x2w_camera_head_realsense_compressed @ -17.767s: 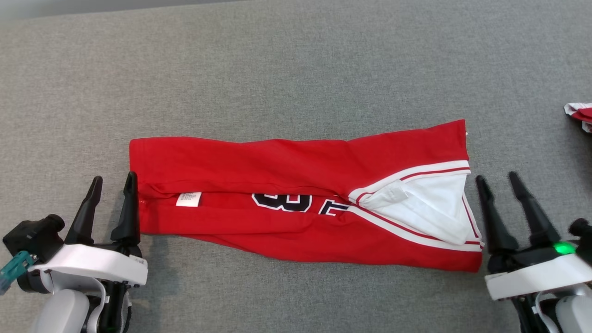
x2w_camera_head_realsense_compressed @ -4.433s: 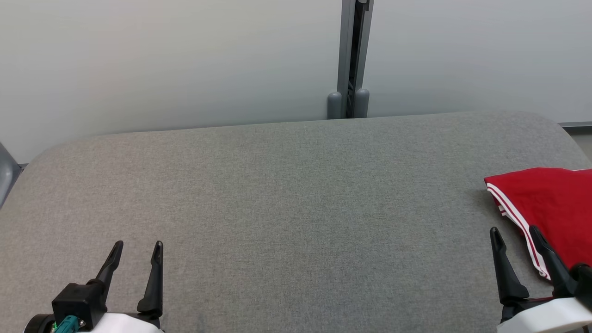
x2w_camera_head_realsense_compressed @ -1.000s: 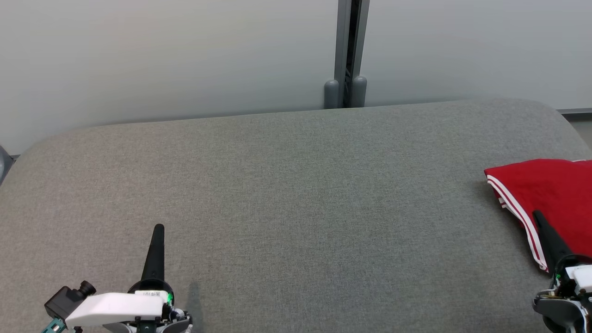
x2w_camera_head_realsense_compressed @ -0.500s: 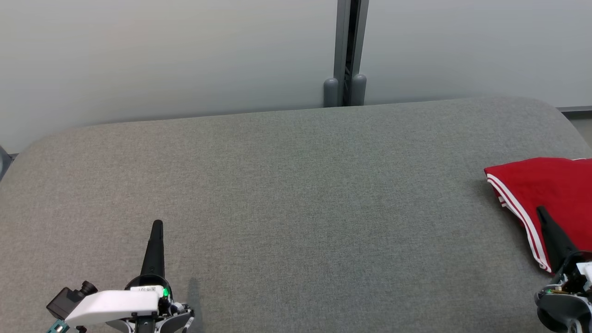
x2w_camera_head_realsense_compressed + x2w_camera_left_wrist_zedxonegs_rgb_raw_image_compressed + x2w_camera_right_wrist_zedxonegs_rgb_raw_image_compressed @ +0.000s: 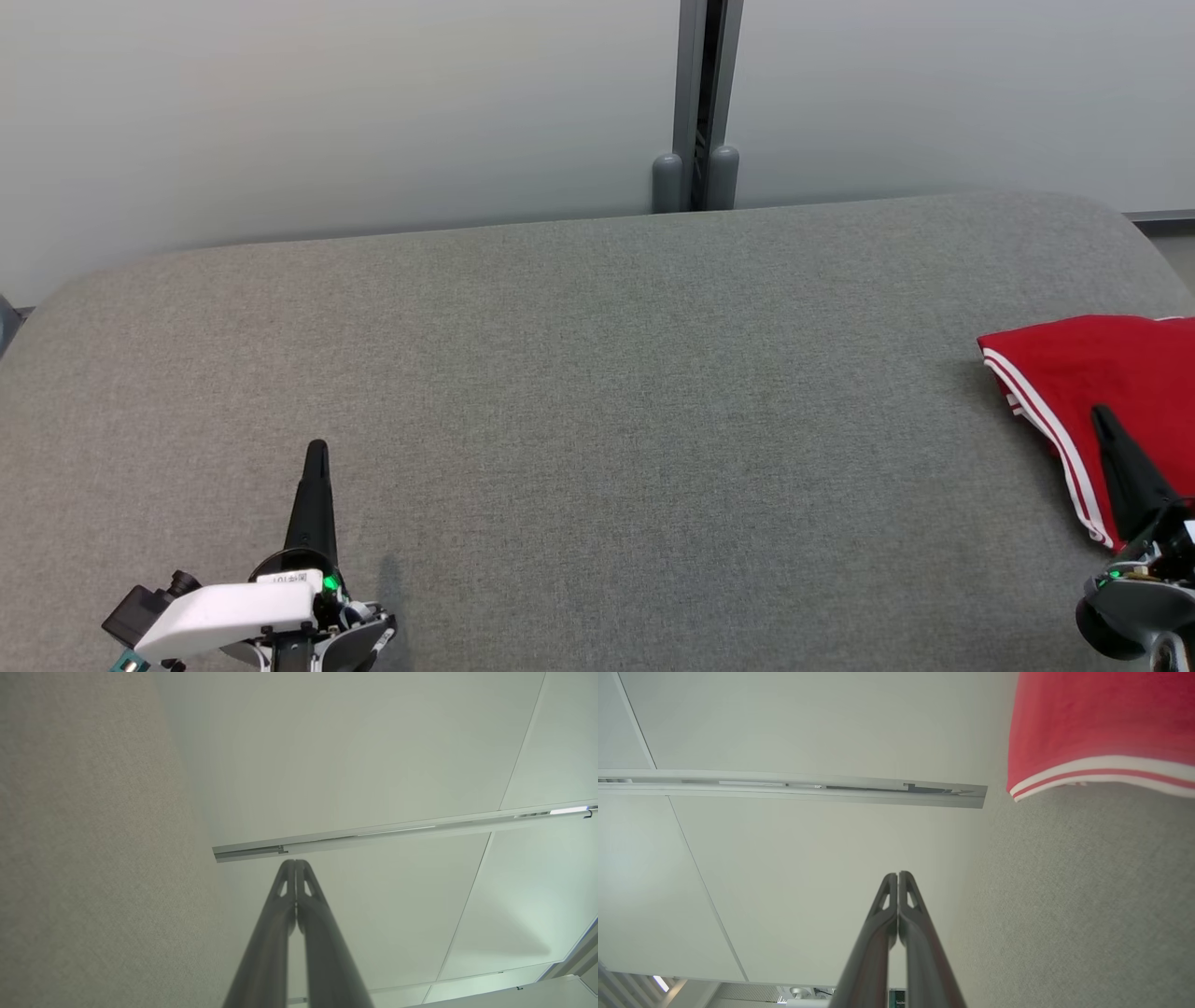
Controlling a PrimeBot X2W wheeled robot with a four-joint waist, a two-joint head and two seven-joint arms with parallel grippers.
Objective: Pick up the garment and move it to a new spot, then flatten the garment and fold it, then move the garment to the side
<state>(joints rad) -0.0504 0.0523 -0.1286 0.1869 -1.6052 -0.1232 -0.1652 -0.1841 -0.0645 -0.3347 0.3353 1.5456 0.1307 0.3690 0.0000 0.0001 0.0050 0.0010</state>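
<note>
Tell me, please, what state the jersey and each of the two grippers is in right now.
red jersey: folded, lying on the grey table near its right end, partly cut off by the head view's edge, gripped by nothing.
left gripper: shut, fingers pressed together, holding nothing.
right gripper: shut, fingers pressed together, holding nothing, next to the jersey.

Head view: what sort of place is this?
Probably an indoor lab or office workspace: a grey fabric-covered table, pale wall panels joined by a metal post, and a folded red jersey at the table's right.
</note>
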